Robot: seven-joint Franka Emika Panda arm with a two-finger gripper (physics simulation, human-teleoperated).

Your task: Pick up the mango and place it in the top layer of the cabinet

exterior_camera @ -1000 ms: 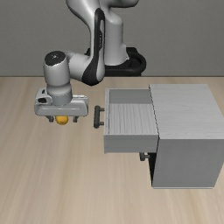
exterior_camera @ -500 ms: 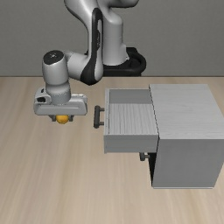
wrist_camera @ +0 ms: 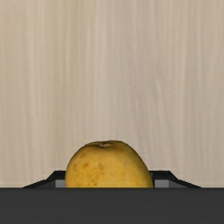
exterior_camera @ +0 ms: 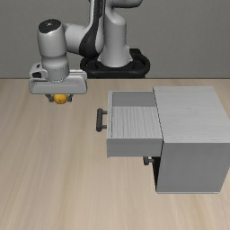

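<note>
**Now in transit: mango held in the fingers, drawer open to receive it**

The gripper [exterior_camera: 59,96] is clamped on the mango [wrist_camera: 107,166]. In the wrist view one finger presses each side of the fruit, at about its widest part. Seen from outside, the hand points straight down and the mango hangs beneath it, apparently clear of the table [exterior_camera: 54,171]. It sits well to the exterior view's left of the cabinet [exterior_camera: 189,135]. The cabinet's top drawer [exterior_camera: 133,115] is pulled out toward the hand, its handle [exterior_camera: 101,119] on the near face.

The step in hand is judged to be the carry to the drawer. To do it well:

- Keep the grip firm, since a round fruit can roll between flat fingers.
- Travel high enough to clear the handle and the drawer's front wall.
- Stop over the middle of the drawer.
- Lower the mango inside before letting go, so it does not bounce out.
</note>
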